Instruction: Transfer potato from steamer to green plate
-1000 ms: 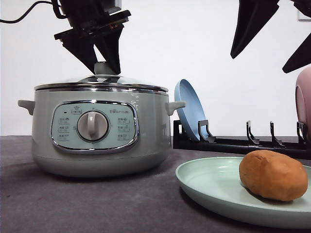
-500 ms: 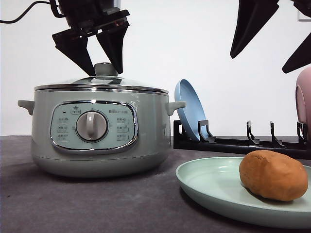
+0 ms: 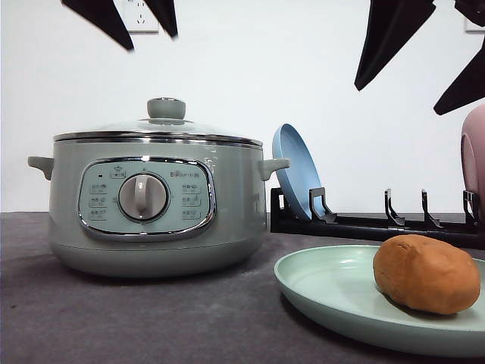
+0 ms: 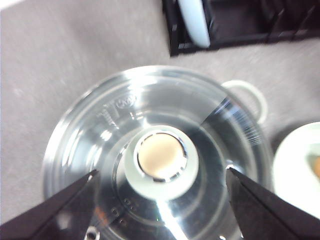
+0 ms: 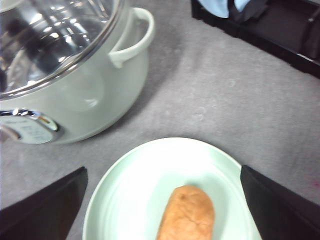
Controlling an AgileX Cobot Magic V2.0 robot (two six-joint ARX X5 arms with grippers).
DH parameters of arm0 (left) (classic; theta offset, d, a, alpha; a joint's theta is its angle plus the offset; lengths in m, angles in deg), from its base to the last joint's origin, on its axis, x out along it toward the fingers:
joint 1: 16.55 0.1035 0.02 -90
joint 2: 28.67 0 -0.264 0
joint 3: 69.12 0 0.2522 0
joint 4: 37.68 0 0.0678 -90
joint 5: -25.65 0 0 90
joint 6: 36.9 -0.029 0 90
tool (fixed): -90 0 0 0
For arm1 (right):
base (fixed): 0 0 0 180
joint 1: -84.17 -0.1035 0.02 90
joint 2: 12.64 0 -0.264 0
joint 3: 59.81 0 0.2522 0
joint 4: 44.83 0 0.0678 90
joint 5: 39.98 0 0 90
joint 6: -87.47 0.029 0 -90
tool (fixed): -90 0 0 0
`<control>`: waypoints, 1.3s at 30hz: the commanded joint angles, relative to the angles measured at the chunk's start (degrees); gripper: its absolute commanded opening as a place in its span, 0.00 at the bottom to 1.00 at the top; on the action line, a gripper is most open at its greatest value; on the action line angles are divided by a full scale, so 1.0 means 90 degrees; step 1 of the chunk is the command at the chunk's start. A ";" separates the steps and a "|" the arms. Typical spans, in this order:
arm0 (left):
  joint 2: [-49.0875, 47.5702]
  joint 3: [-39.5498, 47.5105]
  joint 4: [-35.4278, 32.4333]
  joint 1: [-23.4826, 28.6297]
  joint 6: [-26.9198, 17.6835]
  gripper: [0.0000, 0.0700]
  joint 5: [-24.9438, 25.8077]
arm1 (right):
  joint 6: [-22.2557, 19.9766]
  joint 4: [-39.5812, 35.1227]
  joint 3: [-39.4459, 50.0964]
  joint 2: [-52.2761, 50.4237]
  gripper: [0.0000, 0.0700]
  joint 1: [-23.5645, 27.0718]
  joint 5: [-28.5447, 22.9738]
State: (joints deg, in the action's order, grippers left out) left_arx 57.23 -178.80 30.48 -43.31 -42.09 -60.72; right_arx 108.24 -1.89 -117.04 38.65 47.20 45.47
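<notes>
Transfer apparently complete: the potato (image 3: pixel 426 273) rests near the middle of the green plate (image 3: pixel 326 292), steamer (image 3: pixel 151 205) lidded; both grippers hang released, needing only retreat.

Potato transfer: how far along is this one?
Looks done: the potato lies on the green plate, and the steamer has its lid on. Both pincers, left and right, are open, holding nothing. Nothing visibly left.
</notes>
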 commanded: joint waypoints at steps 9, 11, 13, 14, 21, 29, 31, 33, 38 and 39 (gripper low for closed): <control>-0.0736 -0.0170 0.0774 -0.0036 0.0108 0.73 0.0964 | -0.0096 0.0313 -0.0068 0.0027 0.88 -0.0040 0.0780; -0.0817 -0.0170 0.0983 -0.0036 0.0108 0.73 0.1128 | -0.0096 0.0464 -0.0068 0.0027 0.88 -0.0041 0.1001; -0.0860 -0.0170 0.1209 -0.0036 0.0108 0.73 0.1243 | -0.0095 0.0598 -0.0068 0.0027 0.88 -0.0041 0.1189; -0.0866 -0.0170 0.1319 -0.0036 0.0108 0.73 0.1292 | -0.0094 0.0660 -0.0068 0.0027 0.88 -0.0041 0.1280; -0.0869 -0.0170 0.1872 -0.0036 0.0106 0.73 0.1332 | -0.0094 0.0835 -0.0068 0.0027 0.88 -0.0041 0.1687; -0.0869 -0.0170 0.1857 -0.0036 0.0106 0.66 0.1332 | -0.0094 0.0834 -0.0068 0.0027 0.87 -0.0041 0.1679; -0.0869 -0.0170 0.1856 -0.0036 0.0106 0.39 0.1332 | -0.0095 0.0834 -0.0068 0.0027 0.68 -0.0041 0.1675; -0.0869 -0.0170 0.1854 -0.0036 0.0104 0.08 0.1332 | -0.0098 0.0824 -0.0068 0.0027 0.35 -0.0041 0.1668; -0.0869 -0.0170 0.1841 -0.0036 0.0106 0.01 0.1332 | -0.0174 0.0754 -0.0068 0.0027 0.00 -0.0041 0.1667; -0.0869 -0.0170 0.1830 -0.0036 0.0108 0.01 0.1332 | -0.0172 0.0756 -0.0068 0.0027 0.00 -0.0041 0.1667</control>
State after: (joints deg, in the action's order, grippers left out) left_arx 48.98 -178.93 47.49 -43.31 -41.42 -49.09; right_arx 107.32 5.51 -117.04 38.65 47.20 60.52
